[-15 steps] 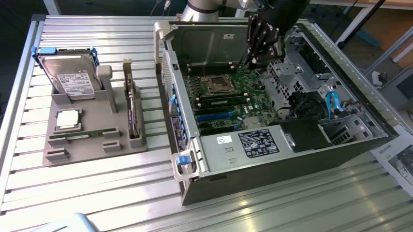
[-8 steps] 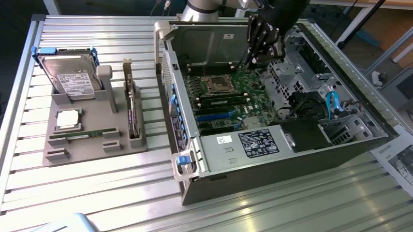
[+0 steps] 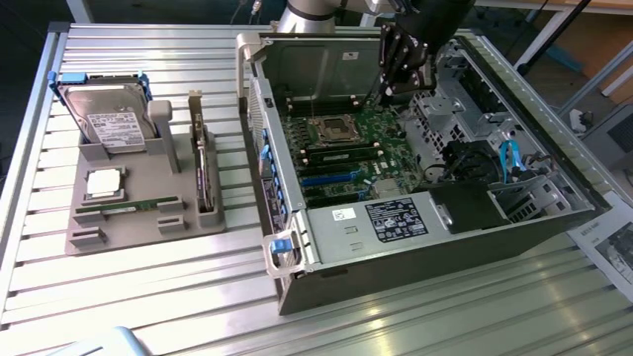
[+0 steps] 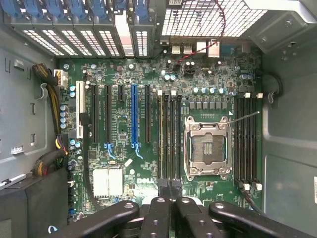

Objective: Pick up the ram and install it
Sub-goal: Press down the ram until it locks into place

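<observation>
tool [image 4: 171,188] closed tight, over memory slots [image 4: 168,139] in open case [image 3: 445,256], ram [image 3: 129,205] lying in grey holder [image 3: 138,231]

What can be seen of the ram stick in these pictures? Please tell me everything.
The ram is a long, narrow, thin green circuit board; any parts on it are too small to make out. It lies lengthwise in a slot of the grey holder, next to the square silver processor chip, on the exterior view's left of the open computer case. Only the holder touches it. The hand is shut and apart from it, above the motherboard inside the case.
</observation>
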Controlling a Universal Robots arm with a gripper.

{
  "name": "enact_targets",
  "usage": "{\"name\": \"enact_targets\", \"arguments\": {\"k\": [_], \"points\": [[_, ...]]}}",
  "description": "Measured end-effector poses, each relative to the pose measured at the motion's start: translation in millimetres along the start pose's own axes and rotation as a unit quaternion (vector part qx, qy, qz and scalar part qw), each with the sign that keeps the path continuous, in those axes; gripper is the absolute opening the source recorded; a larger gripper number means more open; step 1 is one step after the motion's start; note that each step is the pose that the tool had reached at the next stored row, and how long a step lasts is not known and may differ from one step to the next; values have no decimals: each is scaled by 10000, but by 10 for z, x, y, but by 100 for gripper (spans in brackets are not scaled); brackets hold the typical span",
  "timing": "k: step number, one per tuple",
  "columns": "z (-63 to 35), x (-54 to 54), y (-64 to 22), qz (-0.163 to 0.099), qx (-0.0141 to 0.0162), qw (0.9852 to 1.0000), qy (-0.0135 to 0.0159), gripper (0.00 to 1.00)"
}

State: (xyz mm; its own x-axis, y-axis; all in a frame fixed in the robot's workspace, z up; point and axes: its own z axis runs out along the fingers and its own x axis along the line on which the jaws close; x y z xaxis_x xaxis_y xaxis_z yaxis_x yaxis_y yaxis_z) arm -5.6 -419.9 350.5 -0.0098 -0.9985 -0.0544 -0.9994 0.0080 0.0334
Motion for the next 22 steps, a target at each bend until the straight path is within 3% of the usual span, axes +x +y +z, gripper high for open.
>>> {"name": "enact_targets", "arguments": {"k": [15, 22], "points": [[0, 0, -9, 0, 1, 10000, 0, 10], [-6, -2, -174, 1, 0, 10000, 0, 10]]}}
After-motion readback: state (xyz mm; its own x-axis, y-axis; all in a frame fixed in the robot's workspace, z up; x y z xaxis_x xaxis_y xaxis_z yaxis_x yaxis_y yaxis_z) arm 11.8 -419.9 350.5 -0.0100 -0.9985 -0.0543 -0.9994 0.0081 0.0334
